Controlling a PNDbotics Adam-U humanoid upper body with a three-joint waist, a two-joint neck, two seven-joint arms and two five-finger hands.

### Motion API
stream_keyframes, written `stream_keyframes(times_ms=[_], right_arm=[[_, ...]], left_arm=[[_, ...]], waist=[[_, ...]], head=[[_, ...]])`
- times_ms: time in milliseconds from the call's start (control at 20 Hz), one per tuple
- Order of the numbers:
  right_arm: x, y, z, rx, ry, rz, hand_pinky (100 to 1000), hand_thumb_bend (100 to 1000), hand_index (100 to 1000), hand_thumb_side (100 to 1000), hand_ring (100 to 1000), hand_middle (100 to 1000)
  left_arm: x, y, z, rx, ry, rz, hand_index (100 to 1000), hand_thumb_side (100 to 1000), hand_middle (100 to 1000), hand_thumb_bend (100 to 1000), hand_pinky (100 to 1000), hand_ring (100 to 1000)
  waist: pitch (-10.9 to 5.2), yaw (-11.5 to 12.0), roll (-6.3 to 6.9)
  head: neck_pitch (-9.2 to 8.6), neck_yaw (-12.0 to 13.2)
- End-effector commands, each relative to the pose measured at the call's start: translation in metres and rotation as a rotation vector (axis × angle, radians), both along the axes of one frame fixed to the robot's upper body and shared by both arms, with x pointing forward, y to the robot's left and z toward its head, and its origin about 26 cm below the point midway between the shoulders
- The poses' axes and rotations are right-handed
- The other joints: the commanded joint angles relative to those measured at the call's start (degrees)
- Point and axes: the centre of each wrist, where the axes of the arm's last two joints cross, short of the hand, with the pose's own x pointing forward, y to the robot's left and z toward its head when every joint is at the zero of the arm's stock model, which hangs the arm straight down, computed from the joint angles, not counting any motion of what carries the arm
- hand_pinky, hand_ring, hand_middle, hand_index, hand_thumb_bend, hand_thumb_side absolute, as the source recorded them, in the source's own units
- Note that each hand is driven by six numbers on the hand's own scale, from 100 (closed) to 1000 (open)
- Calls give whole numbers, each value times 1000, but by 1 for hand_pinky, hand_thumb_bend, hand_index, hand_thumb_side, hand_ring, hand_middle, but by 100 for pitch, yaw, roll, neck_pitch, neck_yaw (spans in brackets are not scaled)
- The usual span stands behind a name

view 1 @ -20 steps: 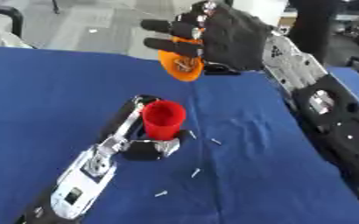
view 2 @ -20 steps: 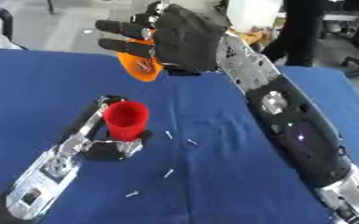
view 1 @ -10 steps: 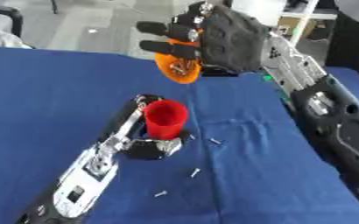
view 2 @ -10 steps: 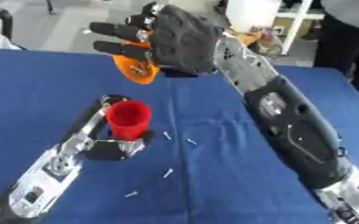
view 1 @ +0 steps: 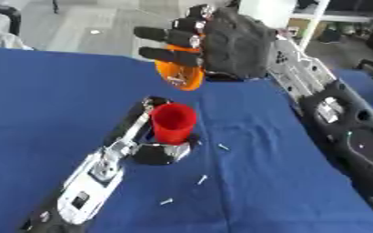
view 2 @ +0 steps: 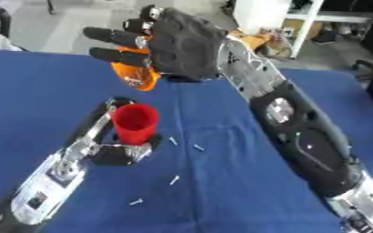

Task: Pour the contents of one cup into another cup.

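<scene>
Left eye view: right hand [view 1: 229, 43] is curling its fingers around an orange cup [view 1: 182, 75], holding it tipped above and slightly beyond a red cup [view 1: 173, 123]. That red cup is being held upright above the blue worktop [view 1: 38, 100], with the left hand [view 1: 154, 148] sitting at its base, fingers wrapping the lower part. Small pale pieces [view 1: 202, 179] are lying scattered on the cloth near the red cup. Right eye view: the orange cup's mouth is facing down and toward the camera, well clear of the red cup's rim, and the right arm [view 2: 301, 132] is stretching across from the lower right corner.
</scene>
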Motion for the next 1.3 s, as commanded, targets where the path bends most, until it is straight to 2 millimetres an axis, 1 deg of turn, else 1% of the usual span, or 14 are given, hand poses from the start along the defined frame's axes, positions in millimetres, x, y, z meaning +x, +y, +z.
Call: stream_keyframes(times_ms=[50, 1300], right_arm=[[-1, -3, 12, -29, -19, 153, 556, 100, 923, 100, 331, 898], [2, -5, 10, -29, -19, 143, 558, 100, 920, 100, 325, 895]], left_arm=[[2, -4, 11, -12, -29, -12, 618, 338, 328, 100, 100, 255], [2, -4, 14, -14, -32, -13, 621, 336, 331, 100, 100, 258]], waist=[[-91, -13, 15], [-97, 14, 48]], head=[[-53, 20], [-50, 11]])
